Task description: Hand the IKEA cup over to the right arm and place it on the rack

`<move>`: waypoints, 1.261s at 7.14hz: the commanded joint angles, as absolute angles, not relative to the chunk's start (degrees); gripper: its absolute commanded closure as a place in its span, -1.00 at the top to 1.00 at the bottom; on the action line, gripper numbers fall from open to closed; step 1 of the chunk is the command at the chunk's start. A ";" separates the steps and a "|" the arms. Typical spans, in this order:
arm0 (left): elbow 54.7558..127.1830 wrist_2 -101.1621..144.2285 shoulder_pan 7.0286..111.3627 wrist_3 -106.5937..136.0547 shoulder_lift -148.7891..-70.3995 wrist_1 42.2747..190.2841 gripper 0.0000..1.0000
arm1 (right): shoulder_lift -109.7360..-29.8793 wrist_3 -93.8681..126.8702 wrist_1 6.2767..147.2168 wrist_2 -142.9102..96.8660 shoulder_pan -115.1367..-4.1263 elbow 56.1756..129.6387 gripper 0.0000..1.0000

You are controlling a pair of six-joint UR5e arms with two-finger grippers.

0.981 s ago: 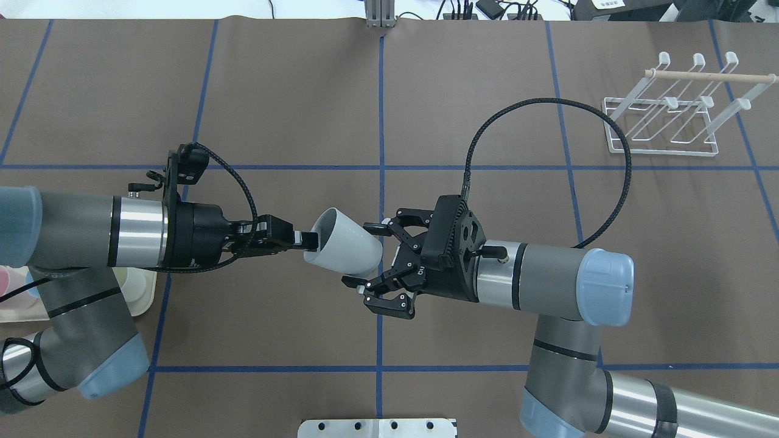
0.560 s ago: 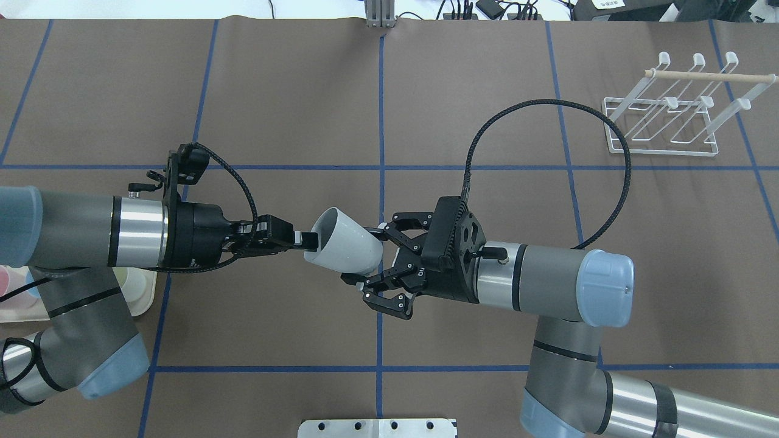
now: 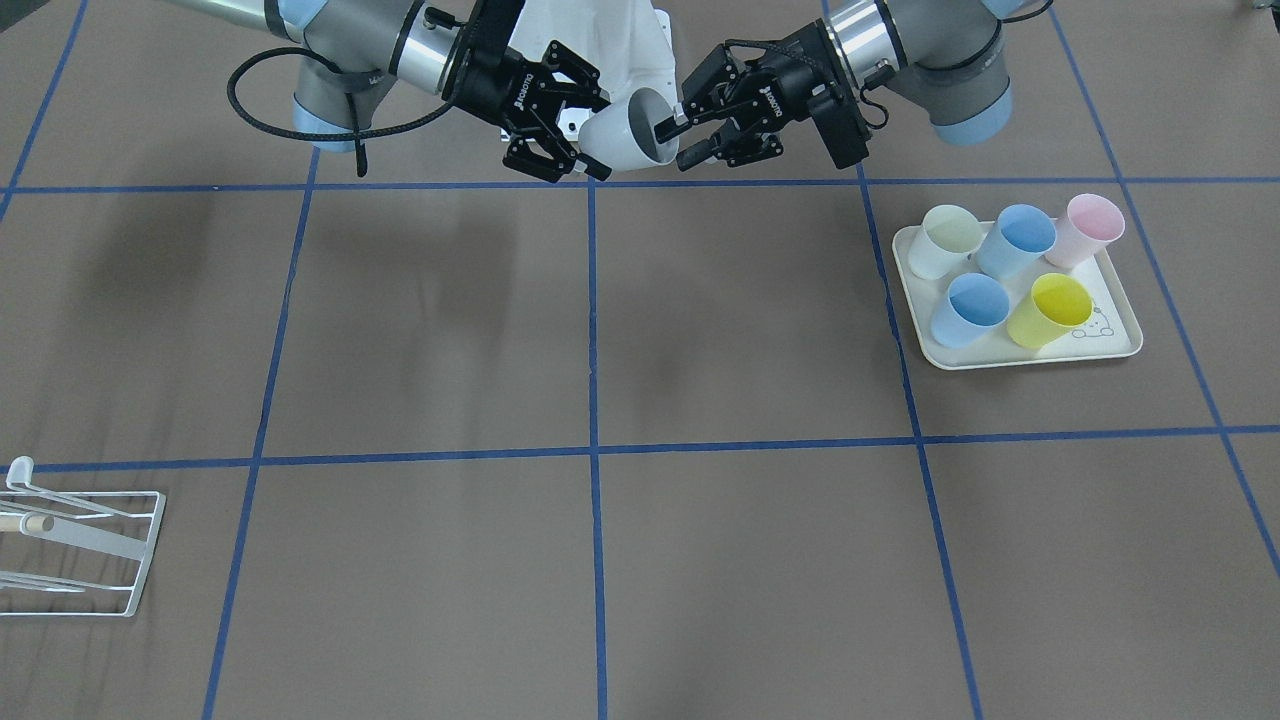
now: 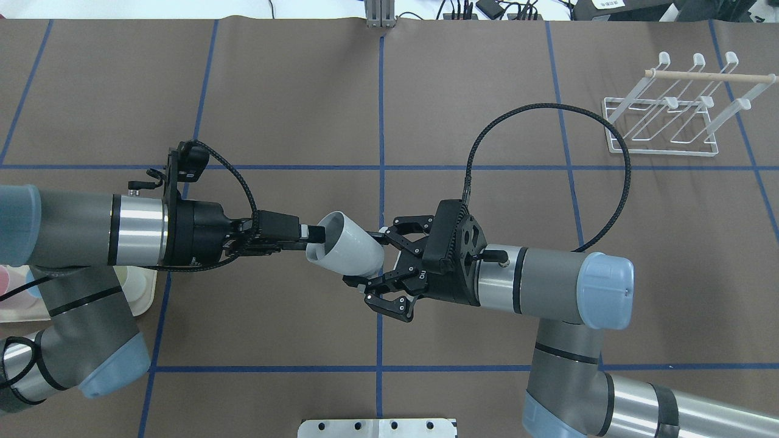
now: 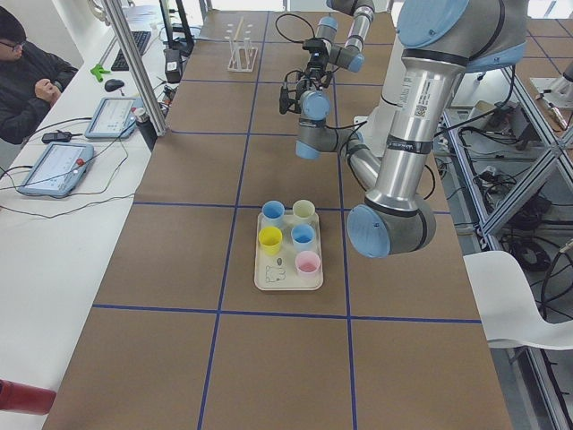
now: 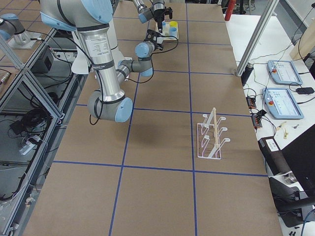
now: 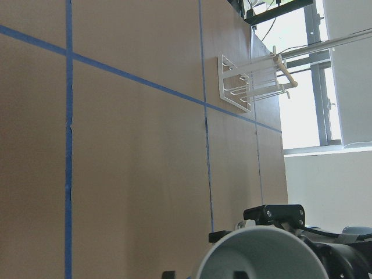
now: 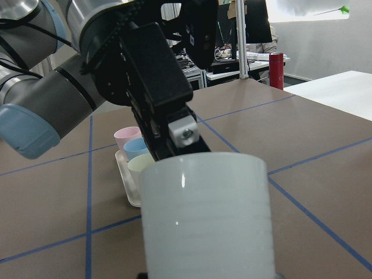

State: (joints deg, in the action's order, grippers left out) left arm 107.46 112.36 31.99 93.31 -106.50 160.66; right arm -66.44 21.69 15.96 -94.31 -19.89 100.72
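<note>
IKEA cup [image 4: 347, 246] — a pale grey plastic tumbler — lies on its side in the air over the middle of the brown paper-covered counter [image 3: 750, 330], between both claws. The black left claw [image 4: 309, 234] straddles its rim, one finger inside the mouth; I cannot tell whether it pinches. The black right claw [image 4: 365, 255] grips the base. A cream rounded tray [image 3: 1010, 360] near the counter's left edge holds five pastel cups [image 3: 1050, 310]. The white wire rack [image 4: 657, 151] stands at the far right corner — well apart, with open counter between.
</note>
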 commanded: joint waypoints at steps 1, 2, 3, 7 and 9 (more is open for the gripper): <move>107.67 112.32 33.13 92.82 -105.91 160.49 1.00 | -66.88 21.71 16.00 -93.87 -20.04 100.72 -0.97; 108.10 112.85 35.57 88.46 -102.43 159.71 1.00 | -68.10 21.71 16.34 -90.47 -20.04 100.72 -1.00; 108.63 113.11 37.86 83.46 -97.96 159.61 1.00 | -68.99 21.36 17.13 -89.05 -20.13 100.72 -1.00; 108.46 124.95 57.86 51.16 -77.66 159.26 1.00 | -71.19 20.83 41.92 -88.68 -29.85 101.94 -1.00; 107.14 128.66 67.63 34.18 -73.66 154.72 1.00 | -71.10 8.17 61.34 -88.59 -36.09 106.93 -1.00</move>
